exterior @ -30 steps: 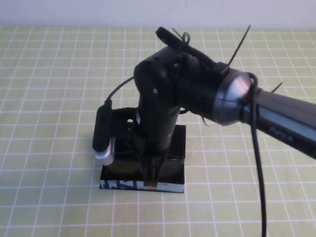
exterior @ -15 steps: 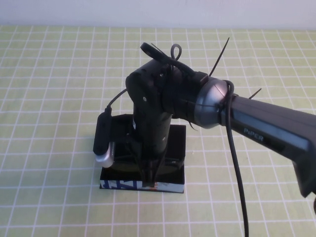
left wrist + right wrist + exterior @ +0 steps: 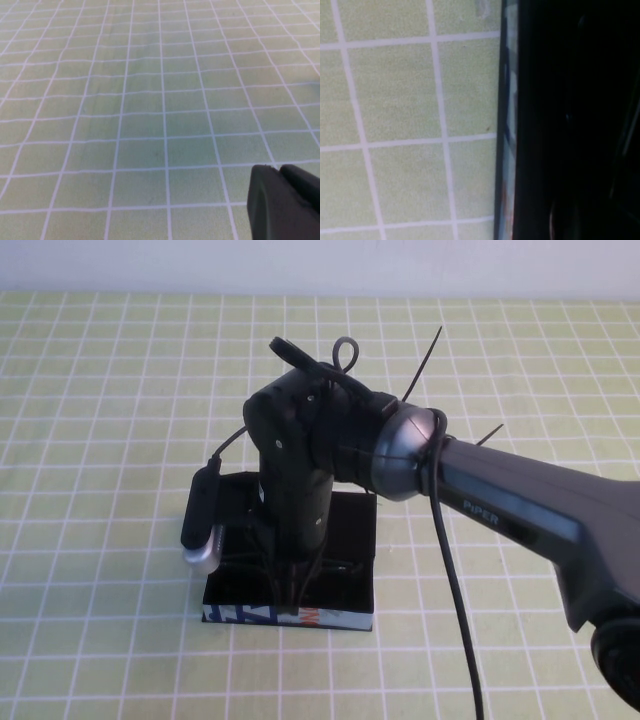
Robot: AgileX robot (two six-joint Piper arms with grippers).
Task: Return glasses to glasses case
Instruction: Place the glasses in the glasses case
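Observation:
The glasses case (image 3: 250,614) is a black open box with a blue, white and orange front, standing left of the middle of the table. My right gripper (image 3: 293,606) points straight down into it near the front wall, its narrow fingers together on the glasses (image 3: 345,566), of which only thin dark parts show inside the case. The right wrist view shows the case's printed side (image 3: 507,150) and its dark inside. My left gripper (image 3: 280,172) is shut and empty over bare cloth, seen only in the left wrist view.
A green cloth with a white grid (image 3: 100,440) covers the table. The right arm (image 3: 520,520) reaches in from the lower right, with a loose cable (image 3: 455,620) hanging from it. The case's flat lid (image 3: 355,525) lies open behind the box.
The right arm's wrist has swung left and lower over the case while the gripper tips stay at the case's front wall. More of the forearm shows at the right.

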